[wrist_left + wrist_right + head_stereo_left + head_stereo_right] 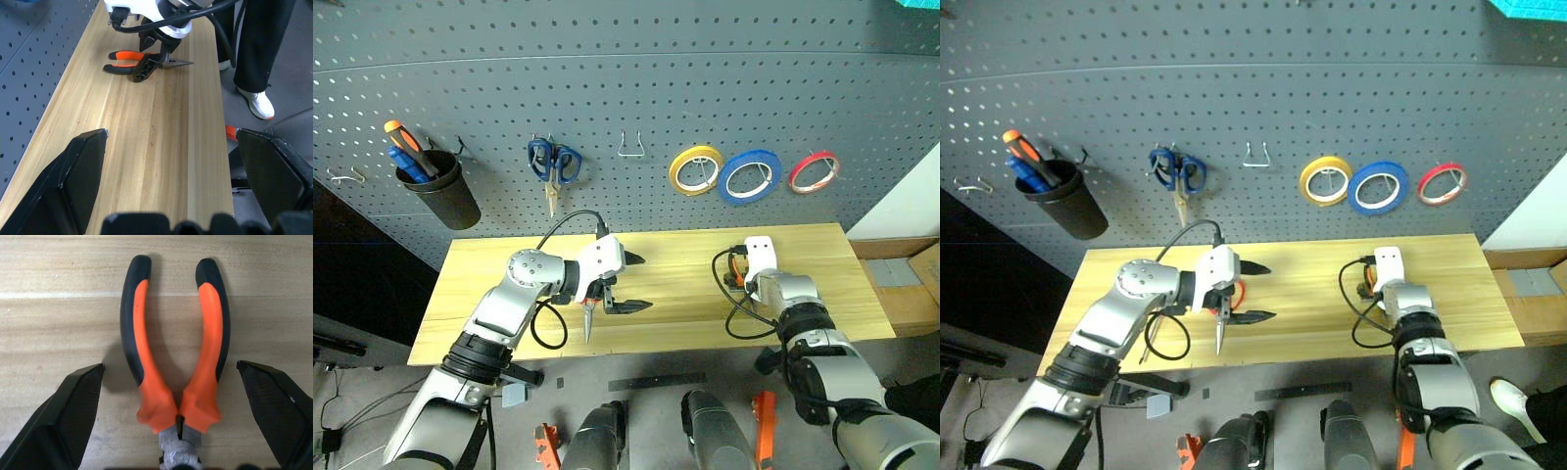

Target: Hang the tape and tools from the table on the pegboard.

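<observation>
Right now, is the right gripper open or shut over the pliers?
Open. The right gripper has its black fingers spread on either side of the pliers, which lie flat on the table.

Floor (636, 367): you see grey concrete below the bench.
Wall (911, 211): white strip at your right.
Box (925, 269): cardboard, beside it.

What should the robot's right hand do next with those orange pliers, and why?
Probably lower a little and close. The open right gripper straddles the pliers, which lie flat on the table, one finger on each side, not yet gripping.
</observation>
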